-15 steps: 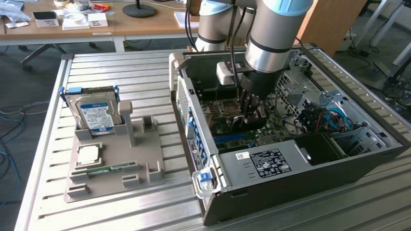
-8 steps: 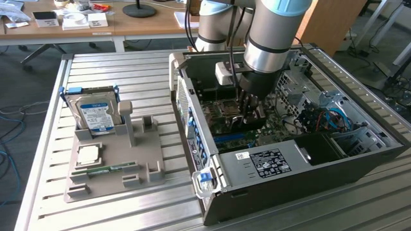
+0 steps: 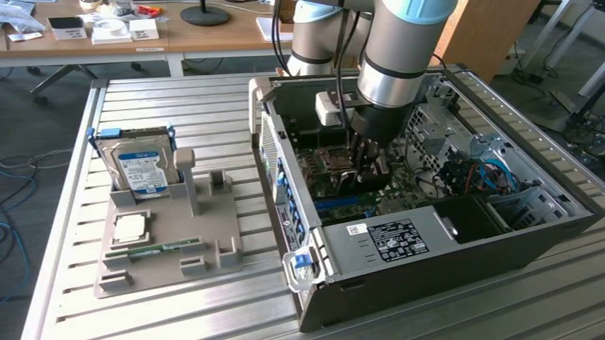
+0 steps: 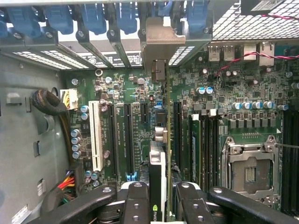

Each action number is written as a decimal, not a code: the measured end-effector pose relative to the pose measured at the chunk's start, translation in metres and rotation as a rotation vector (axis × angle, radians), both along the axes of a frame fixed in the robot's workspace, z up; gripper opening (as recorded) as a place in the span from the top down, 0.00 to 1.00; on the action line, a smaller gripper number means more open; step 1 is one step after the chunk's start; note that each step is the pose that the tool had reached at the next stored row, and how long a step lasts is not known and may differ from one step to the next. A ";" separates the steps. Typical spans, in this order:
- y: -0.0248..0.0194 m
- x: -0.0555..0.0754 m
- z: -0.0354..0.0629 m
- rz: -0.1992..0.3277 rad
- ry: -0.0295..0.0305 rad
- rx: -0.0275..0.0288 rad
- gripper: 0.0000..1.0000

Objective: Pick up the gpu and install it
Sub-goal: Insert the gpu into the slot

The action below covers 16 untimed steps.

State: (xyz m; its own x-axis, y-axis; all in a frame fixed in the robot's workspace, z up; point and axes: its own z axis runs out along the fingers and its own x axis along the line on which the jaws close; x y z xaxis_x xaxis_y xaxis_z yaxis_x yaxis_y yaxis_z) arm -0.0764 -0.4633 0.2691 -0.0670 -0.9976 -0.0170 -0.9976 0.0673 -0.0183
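Observation:
My gripper (image 3: 365,164) is down inside the open computer case (image 3: 426,241), shut on the gpu (image 3: 375,180). In the wrist view the gpu (image 4: 158,168) is edge-on, a thin card with a green logo near my black fingers (image 4: 135,200), which clamp it from both sides. The card stands upright over the motherboard's (image 4: 126,93) black expansion slots. Its metal bracket (image 4: 161,39) reaches the row of rear slot openings with blue latches. I cannot tell whether its edge sits in a slot.
Beside the case, a grey holder (image 3: 170,248) carries a silver hard drive (image 3: 142,166), a processor chip (image 3: 129,228) and a green memory stick (image 3: 161,249). On the board are a white slot (image 4: 96,135), an open processor socket (image 4: 247,170) and cables (image 4: 51,105) by the case wall.

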 end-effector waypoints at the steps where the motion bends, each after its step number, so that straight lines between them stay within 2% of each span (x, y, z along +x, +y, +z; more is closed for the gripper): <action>1: 0.0000 0.000 0.0000 0.000 0.0000 0.0000 0.73; 16: 0.0000 -0.003 -0.0040 0.000 -0.0001 0.0001 0.73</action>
